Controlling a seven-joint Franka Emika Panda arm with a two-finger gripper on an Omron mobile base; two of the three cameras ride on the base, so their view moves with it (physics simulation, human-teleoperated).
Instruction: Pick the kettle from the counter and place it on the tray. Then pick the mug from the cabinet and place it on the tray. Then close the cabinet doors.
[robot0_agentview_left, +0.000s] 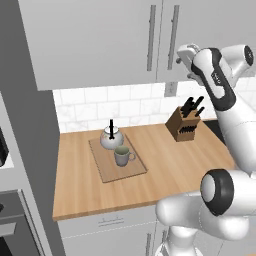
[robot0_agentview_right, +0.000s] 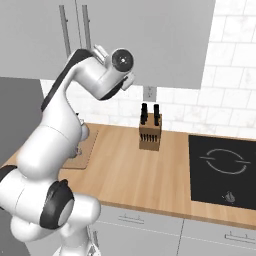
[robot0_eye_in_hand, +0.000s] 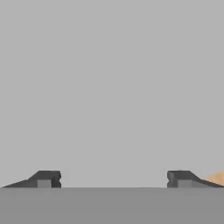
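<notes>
Hand (robot0_eye_in_hand: 113, 179) wide open, empty, facing grey cabinet doors (robot0_agentview_left: 125, 35); whitish kettle (robot0_agentview_left: 111, 138) & grey-green mug (robot0_agentview_left: 121, 156) on tray (robot0_agentview_left: 107, 167).

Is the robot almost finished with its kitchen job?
Nearly, it looks like. The kettle and the mug both sit on the tray. The cabinet doors look shut. The gripper is up at a door, jaws open and empty. Nothing seems left.
</notes>
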